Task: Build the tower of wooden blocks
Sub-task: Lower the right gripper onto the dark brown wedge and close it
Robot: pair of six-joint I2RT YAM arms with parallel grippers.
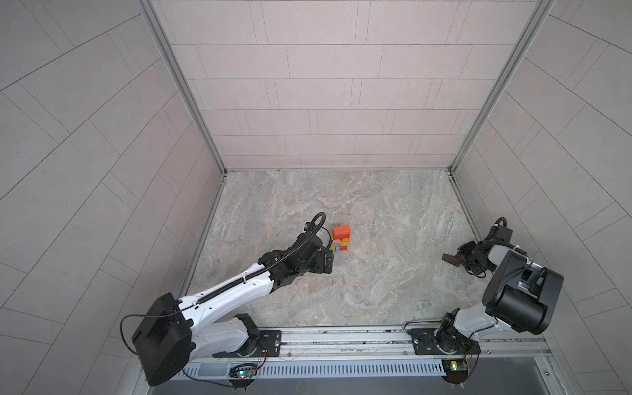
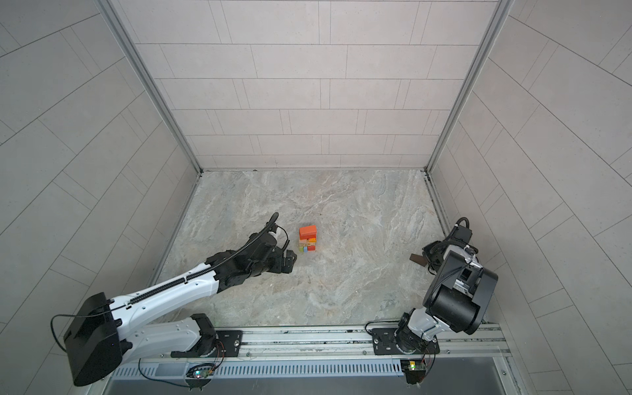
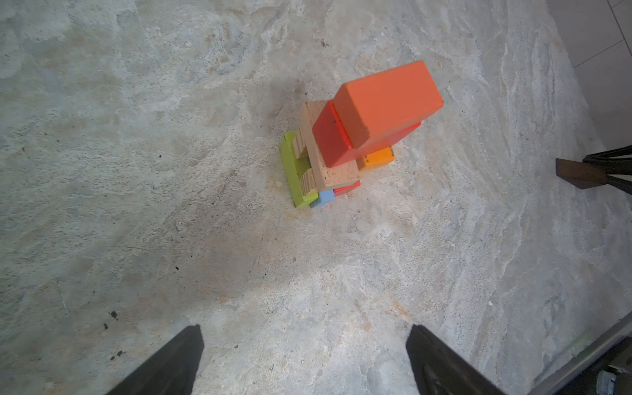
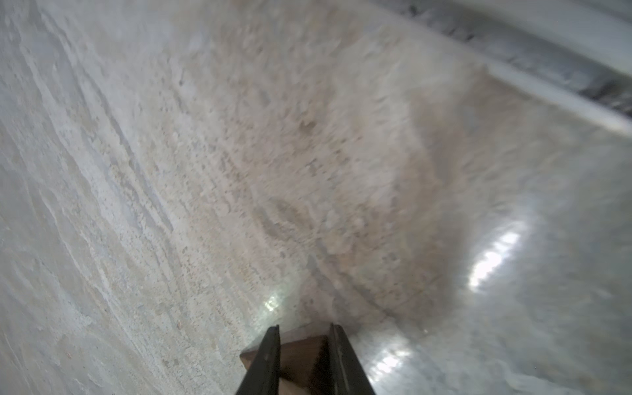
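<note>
Nearest, by the counter's (image 1: 376, 205) right edge, the right end effector (image 4: 304, 326) is clamped on a dark brown block (image 4: 301, 355), one end of which sticks out toward the middle. Left of centre, the left end effector (image 3: 304, 328) gapes wide and empty, near the tower (image 3: 328, 167). Slightly farther back, the tower stands mid-counter with green, blue and red lowest and an orange block (image 3: 386, 102) topmost.

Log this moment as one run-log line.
left pincer: open, empty, facing tower | right pincer: shut on brown block, apart from tower | tower top: orange block | brown block: not yet stacked
</note>
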